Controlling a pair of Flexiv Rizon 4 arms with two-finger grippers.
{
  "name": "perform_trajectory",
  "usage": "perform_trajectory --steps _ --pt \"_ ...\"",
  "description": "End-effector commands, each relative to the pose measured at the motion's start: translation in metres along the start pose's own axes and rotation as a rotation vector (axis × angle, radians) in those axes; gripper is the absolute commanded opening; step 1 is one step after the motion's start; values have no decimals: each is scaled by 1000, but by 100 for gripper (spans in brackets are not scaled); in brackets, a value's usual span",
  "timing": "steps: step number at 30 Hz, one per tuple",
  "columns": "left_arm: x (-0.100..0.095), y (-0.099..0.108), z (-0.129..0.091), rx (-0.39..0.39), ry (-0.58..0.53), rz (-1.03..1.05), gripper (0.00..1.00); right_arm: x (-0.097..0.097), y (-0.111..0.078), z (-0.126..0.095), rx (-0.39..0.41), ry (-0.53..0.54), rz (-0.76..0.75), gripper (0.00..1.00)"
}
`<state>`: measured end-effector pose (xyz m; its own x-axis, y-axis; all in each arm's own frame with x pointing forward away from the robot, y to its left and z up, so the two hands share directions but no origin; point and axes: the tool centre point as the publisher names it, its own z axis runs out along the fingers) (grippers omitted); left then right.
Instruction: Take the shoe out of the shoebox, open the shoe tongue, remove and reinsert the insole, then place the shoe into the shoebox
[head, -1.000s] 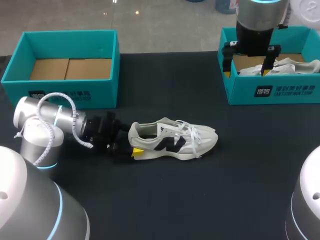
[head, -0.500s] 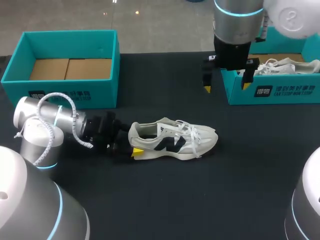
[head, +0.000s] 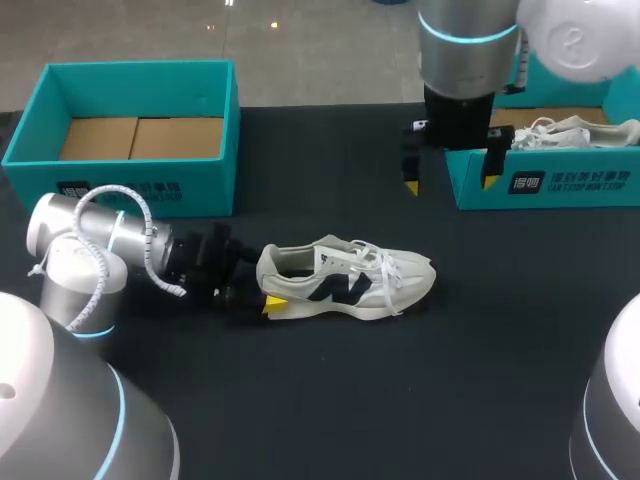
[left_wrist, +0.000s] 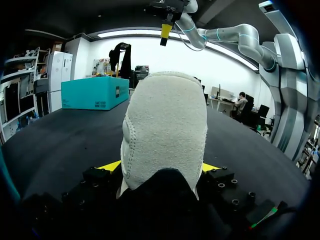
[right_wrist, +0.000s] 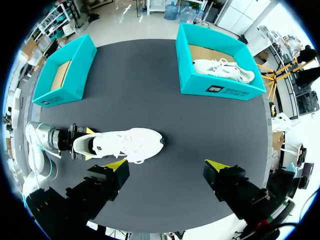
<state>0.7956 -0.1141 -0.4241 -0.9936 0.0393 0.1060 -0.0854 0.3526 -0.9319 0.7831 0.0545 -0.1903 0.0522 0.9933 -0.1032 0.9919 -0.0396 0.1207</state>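
Left gripper lies low on the tabletop, clenched on the heel of the white shoe; in the left wrist view its two yellow tips press against the heel from either side, and the shoe fills most of what lies ahead of it. The shoe rests on its sole near the middle of the tabletop, toe pointing away from the left arm, its laces loose over the tongue. Behind that arm stands the left shoebox, teal, showing its brown cardboard floor, apart from the shoe. Right gripper hangs released with nothing between its fingers, held high at the far side of the tabletop, just beside the near left corner of the right shoebox; one yellow tip overlaps that corner in the head view. A second shoe, also white, lies inside this box. From the right wrist view the spread fingers look down on dark tabletop with the shoe ahead, and only bare surface lies between them.
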Motion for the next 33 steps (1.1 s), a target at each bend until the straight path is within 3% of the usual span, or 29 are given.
perform_trajectory --steps 1,10,18,33 --pt "-1 5 1 0 0 0 0 38 -4 2 -12 -62 30 100" --pt "-1 5 1 0 0 0 0 78 -17 6 -37 -85 8 100" --pt "-1 5 1 0 0 0 0 121 -34 27 -11 -90 -63 100" --pt "-1 5 1 0 0 0 0 181 -55 46 24 -92 -162 100"
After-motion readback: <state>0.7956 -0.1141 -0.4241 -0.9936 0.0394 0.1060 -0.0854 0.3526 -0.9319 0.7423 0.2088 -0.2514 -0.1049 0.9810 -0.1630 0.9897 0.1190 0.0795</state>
